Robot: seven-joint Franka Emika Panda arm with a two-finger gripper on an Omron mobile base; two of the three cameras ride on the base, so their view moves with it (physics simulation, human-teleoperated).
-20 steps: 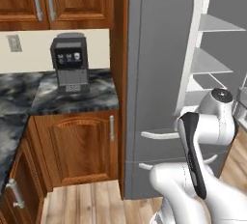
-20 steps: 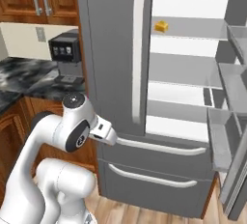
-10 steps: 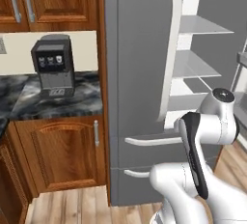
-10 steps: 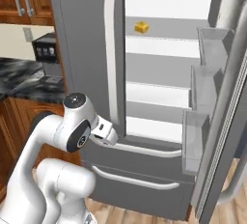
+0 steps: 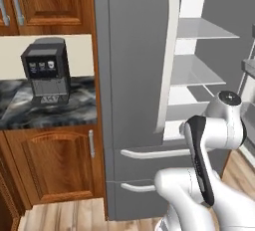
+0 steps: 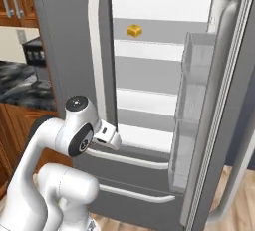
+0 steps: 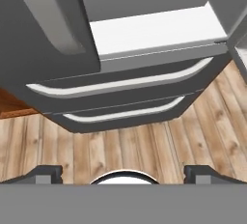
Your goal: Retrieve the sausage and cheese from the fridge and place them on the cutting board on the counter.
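Far left in the left base view, upper wood cabinets (image 5: 45,1) are cut off by the top edge; below them a dark coffee machine (image 5: 46,73) stands on the marbled desk (image 5: 74,108), w/ a lower cabinet door (image 5: 55,163) under it. Cutting board can't be made out on the visible bit of desk. Next rightward, the fridge (image 5: 134,75): its left door is closed, long white handle (image 5: 167,60) upright, two drawer handles below partly hidden by the white arm (image 5: 209,145). In the right base view the fridge interior is open; the cheese (image 6: 134,30) sits on an upper shelf (image 6: 149,43), small and yellow-orange, well apart from the arm. Sausage not discernible on the shelves seen. Right door (image 6: 219,100) swung open, its bins see-through, top cut off. In the hand view the gripper (image 7: 123,174) is spread wide, holding nothing, fingertips (image 7: 46,172) barely poking up at the bottom, pointing at the wooden floor (image 7: 144,146) and the drawer fronts.
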